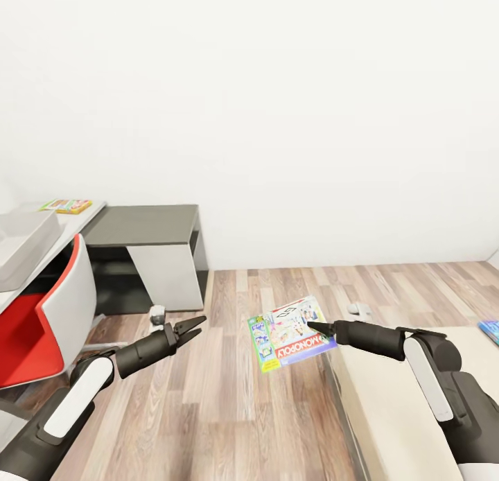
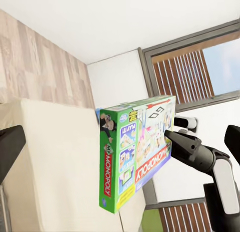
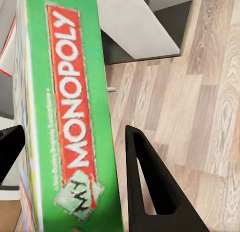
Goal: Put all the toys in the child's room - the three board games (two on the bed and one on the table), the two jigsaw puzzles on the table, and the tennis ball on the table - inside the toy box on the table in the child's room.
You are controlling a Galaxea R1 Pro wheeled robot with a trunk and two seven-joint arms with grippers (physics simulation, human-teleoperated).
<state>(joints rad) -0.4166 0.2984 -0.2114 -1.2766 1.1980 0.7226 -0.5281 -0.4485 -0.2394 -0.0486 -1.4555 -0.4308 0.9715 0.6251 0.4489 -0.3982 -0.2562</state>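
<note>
My right gripper (image 1: 315, 326) is shut on the edge of the green-white-red Monopoly board game (image 1: 291, 332) and holds it in the air over the wooden floor, just left of the bed (image 1: 395, 398). The right wrist view has the box (image 3: 70, 117) standing between both fingers (image 3: 145, 187). From the left wrist the same box (image 2: 135, 152) shows tilted in front of the bed (image 2: 55, 162). My left gripper (image 1: 190, 326) is open and empty, left of the box. A blue board game (image 1: 491, 330) lies on the bed. On the table (image 1: 90, 214) sit a yellow-green-red board game (image 1: 67, 206) and the toy box (image 1: 24, 249).
A red and grey chair (image 1: 41, 328) stands at the table, close to my left arm. The table's dark grey section (image 1: 149, 224) and white cabinet door (image 1: 166, 273) lie ahead on the left. Wooden floor (image 1: 229, 398) runs between the table and the bed.
</note>
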